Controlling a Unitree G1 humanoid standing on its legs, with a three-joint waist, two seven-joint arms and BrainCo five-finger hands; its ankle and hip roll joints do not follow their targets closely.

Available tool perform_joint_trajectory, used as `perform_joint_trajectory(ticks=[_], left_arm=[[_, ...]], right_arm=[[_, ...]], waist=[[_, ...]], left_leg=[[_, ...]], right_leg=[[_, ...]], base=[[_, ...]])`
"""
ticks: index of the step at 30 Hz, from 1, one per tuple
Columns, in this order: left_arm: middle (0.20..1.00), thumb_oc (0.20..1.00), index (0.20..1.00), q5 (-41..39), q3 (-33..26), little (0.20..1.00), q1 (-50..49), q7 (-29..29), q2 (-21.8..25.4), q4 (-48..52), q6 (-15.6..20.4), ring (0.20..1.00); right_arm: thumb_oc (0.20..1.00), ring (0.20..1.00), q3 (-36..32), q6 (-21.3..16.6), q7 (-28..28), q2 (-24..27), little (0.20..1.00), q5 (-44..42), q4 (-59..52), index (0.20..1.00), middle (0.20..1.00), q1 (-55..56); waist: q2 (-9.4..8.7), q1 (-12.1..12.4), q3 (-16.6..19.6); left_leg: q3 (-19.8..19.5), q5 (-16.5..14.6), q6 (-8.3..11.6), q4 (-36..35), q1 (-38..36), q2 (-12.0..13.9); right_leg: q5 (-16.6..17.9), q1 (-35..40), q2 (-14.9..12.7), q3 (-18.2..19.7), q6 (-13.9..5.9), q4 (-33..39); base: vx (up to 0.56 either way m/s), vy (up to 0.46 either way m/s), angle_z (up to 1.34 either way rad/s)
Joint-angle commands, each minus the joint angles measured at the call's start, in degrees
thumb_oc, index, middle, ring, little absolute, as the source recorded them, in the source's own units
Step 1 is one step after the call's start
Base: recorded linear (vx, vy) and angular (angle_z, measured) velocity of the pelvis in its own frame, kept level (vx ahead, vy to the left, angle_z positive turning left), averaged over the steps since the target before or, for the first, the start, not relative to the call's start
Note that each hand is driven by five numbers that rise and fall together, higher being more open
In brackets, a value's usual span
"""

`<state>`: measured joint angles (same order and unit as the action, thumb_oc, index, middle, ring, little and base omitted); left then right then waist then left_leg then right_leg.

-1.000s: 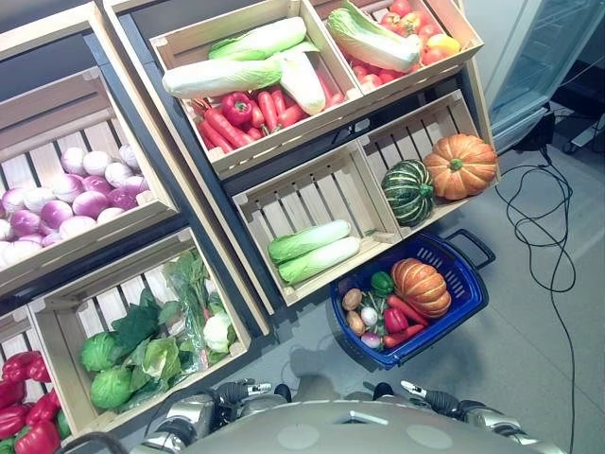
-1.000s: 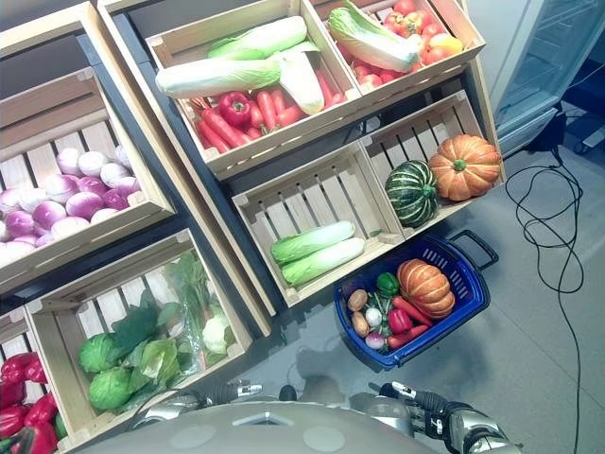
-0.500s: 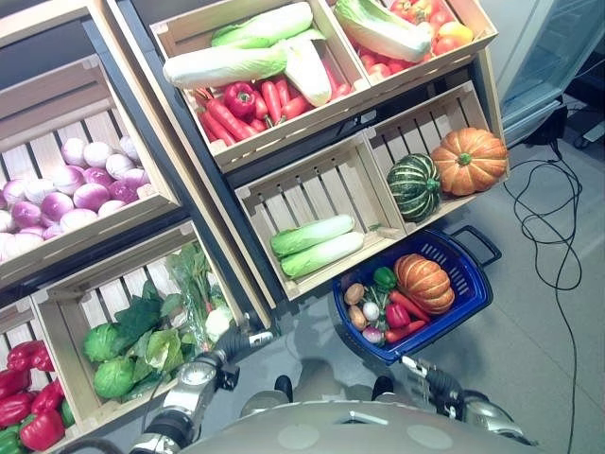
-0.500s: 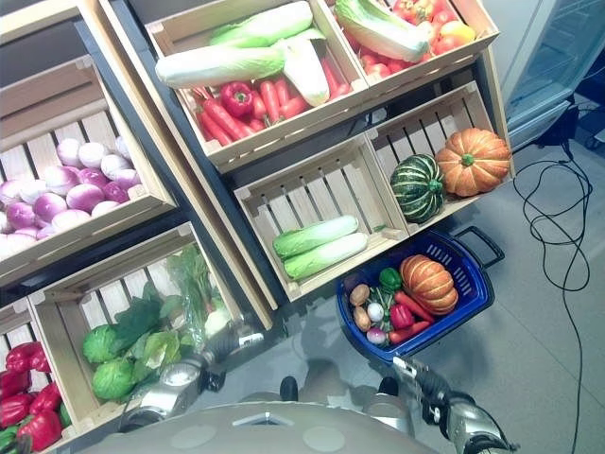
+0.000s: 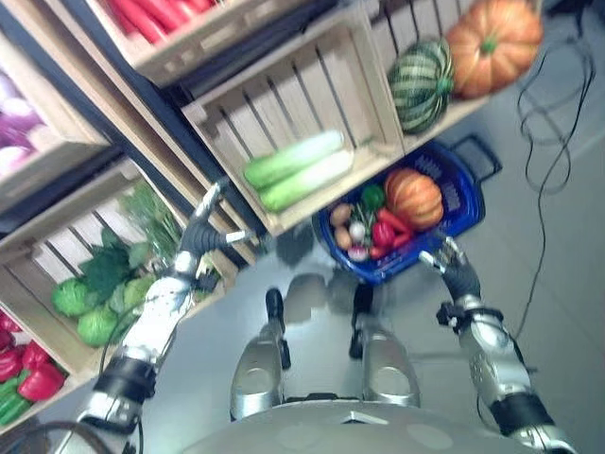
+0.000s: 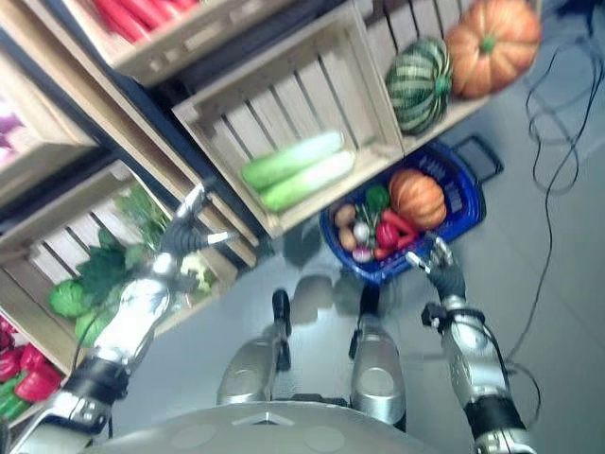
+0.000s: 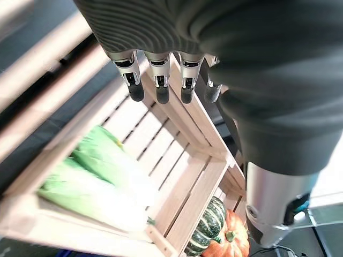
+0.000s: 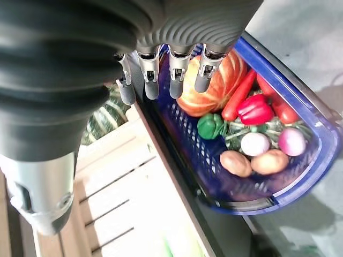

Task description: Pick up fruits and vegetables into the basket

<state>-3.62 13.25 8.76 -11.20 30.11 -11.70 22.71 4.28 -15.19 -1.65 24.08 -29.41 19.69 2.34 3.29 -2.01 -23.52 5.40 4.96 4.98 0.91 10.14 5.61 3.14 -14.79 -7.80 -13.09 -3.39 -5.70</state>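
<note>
Blue plastic basket (image 5: 461,203) stands on the grey floor (image 5: 558,274), tucked under the front edge of the wooden crates. Inside it lie one orange pumpkin (image 5: 414,197), one green pepper (image 8: 212,127), one red pepper (image 8: 255,110), two red chillies (image 8: 239,96), two pale round bulbs (image 8: 255,143) and two brown potatoes (image 8: 236,163).

Above the basket, one crate (image 5: 312,104) holds two pale green cabbages (image 5: 293,157) lying side by side. Its neighbour holds one striped green squash (image 5: 422,83) touching one large orange pumpkin (image 5: 492,43). A lower crate to the left carries leafy greens (image 5: 102,272), among them two round green heads (image 5: 74,296), with red peppers (image 5: 38,381) just beyond.

The left hand (image 5: 203,232) is raised in front of the leafy-greens crate, near the corner of the cabbage crate, its fingers (image 7: 159,91) straight and released, holding nothing. The right hand (image 5: 456,269) hangs just beside the basket's near rim, its fingers (image 8: 176,83) likewise relaxed and empty.
</note>
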Motion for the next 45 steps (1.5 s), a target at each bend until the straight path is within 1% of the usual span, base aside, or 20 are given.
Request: perform_joint_trajectory(ticks=[1,2,4,6,7,8,10,11,15,18,20,23,25,28,29,32,36,38,41,45], left_arm=[[1.0,1.0,1.0,12.7,0.2,1.0,3.3,-12.5,2.8,4.5,-0.3,1.0],[1.0,1.0,1.0,14.0,0.5,1.0,4.9,-13.8,3.2,4.9,-2.1,1.0],[1.0,1.0,1.0,15.5,0.9,1.0,6.3,-14.9,3.3,4.9,-3.3,1.0],[1.0,1.0,1.0,19.2,1.7,1.0,9.7,-17.1,3.9,5.6,-6.9,1.0],[1.0,1.0,1.0,19.8,1.9,1.0,10.5,-17.4,4.0,5.7,-7.7,1.0],[1.0,1.0,1.0,21.2,2.6,1.0,12.7,-18.4,4.2,5.8,-10.0,1.0],[1.0,1.0,1.0,23.4,3.4,1.0,15.6,-19.6,4.4,5.9,-12.0,1.0],[1.0,1.0,1.0,23.7,3.5,1.0,16.4,-19.8,4.5,5.8,-12.5,1.0],[1.0,1.0,1.0,24.1,5.3,1.0,23.7,-22.5,6.1,3.8,-18.0,1.0],[1.0,1.0,1.0,21.4,5.5,1.0,27.7,-23.8,7.0,1.7,-20.7,1.0],[1.0,1.0,1.0,22.5,5.3,1.0,29.5,-24.7,7.5,0.9,-22.3,1.0],[1.0,1.0,1.0,24.4,6.7,1.0,35.0,-28.4,10.3,-2.5,-26.4,1.0],[1.0,1.0,1.0,24.2,7.2,1.0,38.2,-29.8,11.9,-4.6,-28.1,1.0],[1.0,1.0,1.0,23.6,8.1,1.0,42.0,-32.1,13.2,-8.7,-29.9,1.0],[1.0,1.0,1.0,23.5,8.2,1.0,42.3,-32.2,13.2,-9.2,-30.3,1.0],[1.0,1.0,1.0,22.5,8.9,1.0,45.1,-34.5,13.3,-14.0,-32.1,1.0],[1.0,1.0,1.0,18.5,9.3,1.0,47.5,-35.2,13.0,-18.7,-33.2,1.0],[1.0,1.0,1.0,16.5,9.5,1.0,48.5,-35.4,12.3,-21.6,-32.7,1.0],[1.0,1.0,1.0,14.8,9.7,1.0,50.0,-35.6,11.7,-26.5,-33.3,1.0],[1.0,1.0,1.0,10.1,10.3,1.0,51.6,-34.4,11.7,-31.7,-34.9,1.0]], right_arm=[[1.0,1.0,0.3,-3.8,-4.1,1.2,1.0,-0.9,-6.8,1.0,1.0,-0.4],[1.0,1.0,0.5,-3.8,-4.2,1.3,1.0,-1.0,-7.2,1.0,1.0,-1.0],[1.0,1.0,0.7,-3.8,-4.4,1.3,1.0,-1.2,-7.4,1.0,1.0,-1.5],[1.0,1.0,1.1,-3.5,-5.1,1.1,1.0,-1.1,-8.1,1.0,1.0,-2.6],[1.0,1.0,1.3,-3.4,-5.3,1.1,1.0,-1.2,-8.3,1.0,1.0,-2.9],[1.0,1.0,1.7,-2.9,-6.0,1.1,1.0,-1.4,-8.7,1.0,1.0,-3.9],[1.0,1.0,2.4,-2.5,-6.7,1.1,1.0,-1.7,-9.0,1.0,1.0,-5.1],[1.0,1.0,2.6,-2.4,-6.8,1.2,1.0,-1.7,-9.0,1.0,1.0,-5.4],[1.0,1.0,4.1,-1.0,-7.3,2.3,1.0,-2.6,-10.4,1.0,1.0,-7.5],[1.0,1.0,4.5,0.4,-7.3,3.2,1.0,-2.7,-11.4,1.0,1.0,-7.9],[1.0,1.0,4.6,1.1,-7.1,3.7,1.0,-2.8,-11.8,1.0,1.0,-8.2],[1.0,1.0,4.6,2.8,-6.1,5.4,1.0,-2.8,-12.7,1.0,1.0,-8.3],[1.0,1.0,4.3,3.5,-5.3,6.2,1.0,-3.2,-13.1,1.0,1.0,-8.0],[1.0,1.0,4.3,4.1,-4.3,7.2,1.0,-3.2,-13.7,1.0,1.0,-7.6],[1.0,1.0,4.3,4.2,-4.1,7.3,1.0,-3.2,-13.7,1.0,1.0,-7.4],[1.0,1.0,4.5,5.1,-3.5,8.4,1.0,-3.2,-14.2,1.0,1.0,-7.0],[1.0,1.0,5.0,5.7,-3.2,9.2,1.0,-3.4,-14.9,1.0,1.0,-6.9],[1.0,1.0,5.5,5.9,-3.1,9.3,1.0,-3.4,-15.3,1.0,1.0,-6.9],[1.0,1.0,6.2,7.1,-2.7,9.5,1.0,-3.8,-15.7,1.0,1.0,-6.9],[1.0,1.0,7.5,7.6,-2.3,9.6,1.0,-4.4,-15.5,1.0,1.0,-6.9]], waist=[[-1.85,-1.8,-0.3],[-1.87,-2.1,-0.9],[-1.9,-2.3,-1.3],[-2.1,-2.8,-2.3],[-2.15,-2.9,-2.5],[-2.27,-3.2,-3.4],[-2.41,-3.7,-4.3],[-2.45,-3.8,-4.5],[-2.72,-5.3,-6.3],[-2.63,-6.4,-6.3],[-2.45,-7.0,-6.3],[-2.04,-8.6,-6.3],[-1.83,-9.5,-6.3],[-1.64,-10.7,-6.3],[-1.63,-10.9,-6.3],[-1.52,-12.0,-6.3],[-1.45,-12.8,-6.3],[-1.55,-13.0,-6.3],[-1.7,-13.6,-6.3],[-2.03,-14.1,-6.3]], left_leg=[[1.4,-5.2,-1.98,9.7,7.5,-1.3],[1.5,-5.3,-2.01,10.8,8.8,-1.3],[1.5,-5.4,-2.05,11.6,9.9,-1.2],[1.7,-5.6,-2.15,13.3,12.3,-1.1],[1.8,-5.6,-2.14,13.6,12.8,-0.9],[1.9,-5.5,-2.16,14.5,14.3,-0.8],[2.3,-5.4,-2.18,15.2,15.9,-0.4],[2.4,-5.3,-2.18,15.4,16.3,-0.3],[3.6,-4.7,-1.9,16.5,19.5,0.7],[4.2,-4.5,-1.71,17.9,22.2,1.2],[4.8,-4.6,-1.64,18.5,23.4,1.4],[5.7,-4.9,-1.45,20.4,26.1,1.8],[6.1,-5.1,-1.27,21.1,27.0,1.9],[6.8,-5.0,-1.08,21.0,27.8,2.1],[6.3,-6.7,-0.56,21.4,27.1,2.0],[6.8,-6.6,-0.2,21.7,28.2,2.0],[7.1,-6.7,0.0,22.0,29.6,2.0],[7.2,-6.7,0.05,22.2,30.5,2.0],[7.1,-7.1,0.13,23.1,31.8,1.9],[7.1,-7.6,0.02,24.1,33.3,1.7]], right_leg=[[-8.6,-6.7,-1.7,2.5,-2.07,-14.8],[-8.9,-8.1,-1.6,2.7,-2.03,-16.0],[-9.2,-9.3,-1.5,2.9,-1.98,-17.1],[-9.8,-12.0,-1.1,3.4,-1.9,-19.5],[-9.9,-12.6,-1.0,3.5,-1.88,-20.0],[-10.1,-14.3,-0.7,3.8,-1.9,-21.3],[-10.3,-16.1,-0.2,4.2,-1.89,-22.5],[-10.3,-16.5,-0.1,4.3,-1.86,-22.7],[-10.3,-20.1,1.3,5.1,-1.5,-24.4],[-10.4,-23.0,1.8,5.7,-1.17,-25.5],[-10.4,-24.5,2.0,5.9,-0.99,-26.1],[-10.7,-27.7,2.4,6.7,-0.46,-27.5],[-10.8,-29.0,2.4,7.1,-0.17,-28.0],[-10.6,-30.6,2.5,7.6,0.09,-27.7],[-12.3,-30.0,2.4,8.1,-0.38,-28.4],[-12.5,-31.7,2.4,8.7,-0.19,-29.0],[-12.4,-33.4,2.4,9.2,-0.05,-29.3],[-12.3,-34.4,2.5,9.5,0.03,-29.4],[-12.1,-35.7,2.7,10.2,0.07,-29.5],[-11.8,-37.0,2.9,10.7,0.16,-29.5]], base=[[-0.05,-0.059,-0.03],[-0.05,-0.057,0.0],[-0.04,-0.045,0.0],[-0.03,-0.092,-0.07],[-0.04,-0.101,-0.09],[-0.04,-0.095,-0.05],[-0.04,-0.086,-0.06],[-0.02,-0.074,-0.1],[-0.02,-0.041,-0.1],[0.01,0.008,-0.12],[-0.01,0.04,-0.14],[0.0,0.078,-0.15],[0.02,0.091,-0.14],[0.04,0.098,-0.13],[0.1,0.096,-0.1],[0.05,0.113,-0.09],[0.03,0.079,-0.06],[0.03,0.076,-0.02],[0.04,0.085,-0.03],[0.04,0.061,-0.03]])
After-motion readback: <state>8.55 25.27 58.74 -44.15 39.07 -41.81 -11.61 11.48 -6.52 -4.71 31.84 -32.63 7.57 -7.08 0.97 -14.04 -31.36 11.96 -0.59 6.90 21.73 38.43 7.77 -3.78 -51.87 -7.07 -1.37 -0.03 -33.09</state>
